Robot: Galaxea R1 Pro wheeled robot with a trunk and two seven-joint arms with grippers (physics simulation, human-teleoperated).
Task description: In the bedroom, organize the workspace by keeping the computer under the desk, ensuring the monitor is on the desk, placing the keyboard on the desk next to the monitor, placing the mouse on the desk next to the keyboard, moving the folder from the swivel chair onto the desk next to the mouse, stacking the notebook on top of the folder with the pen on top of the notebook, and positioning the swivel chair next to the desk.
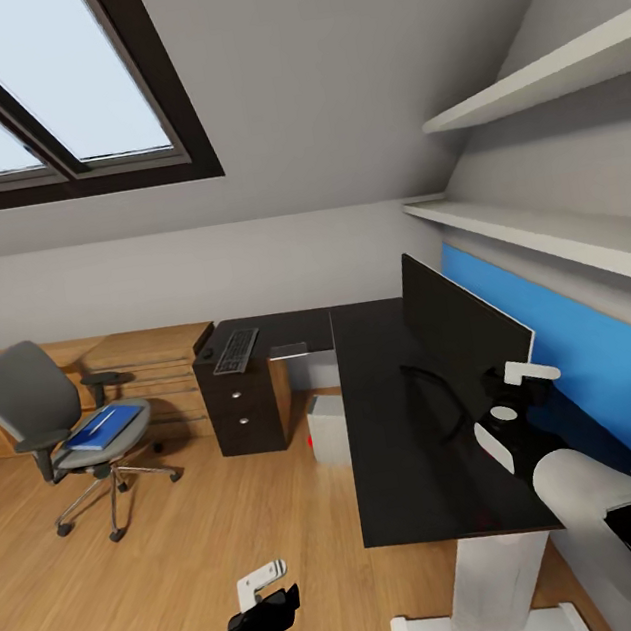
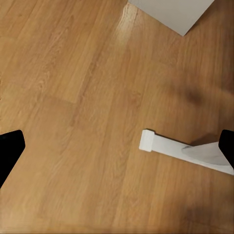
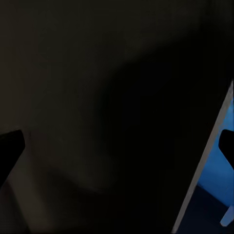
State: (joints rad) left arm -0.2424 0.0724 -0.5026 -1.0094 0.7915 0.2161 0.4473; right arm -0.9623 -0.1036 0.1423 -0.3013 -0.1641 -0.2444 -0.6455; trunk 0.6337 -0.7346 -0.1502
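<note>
- Monitor (image 1: 464, 329): stands upright on the black desk (image 1: 396, 445), close to the blue wall panel (image 1: 585, 356); this part of the task appears done.
- Computer (image 1: 328, 430): a pale tower on the floor beside the desk's edge, partly under it; whether it counts as fully under the desk cannot be told.
- Keyboard (image 1: 236, 350): lies on the dark drawer cabinet (image 1: 246, 407), well apart from the monitor; it is yet to be moved next to the monitor.
- Swivel chair (image 1: 60, 434): stands well apart from the desk, with the blue folder (image 1: 105, 426) lying on its seat; both are yet to be moved.
- Mouse, notebook and pen: too small or hidden to identify with confidence.
- Right gripper (image 1: 515, 397): held over the desk just in front of the monitor, fingers spread, holding nothing; its wrist view shows dark surface and a strip of blue.
- Left gripper (image 1: 264, 591): hangs low over the wooden floor (image 1: 145, 594), fingers spread and empty; the desk's white foot (image 2: 185, 152) lies below it.
- Judgement: most of the task remains. The cabinet stands between chair and desk.
</note>
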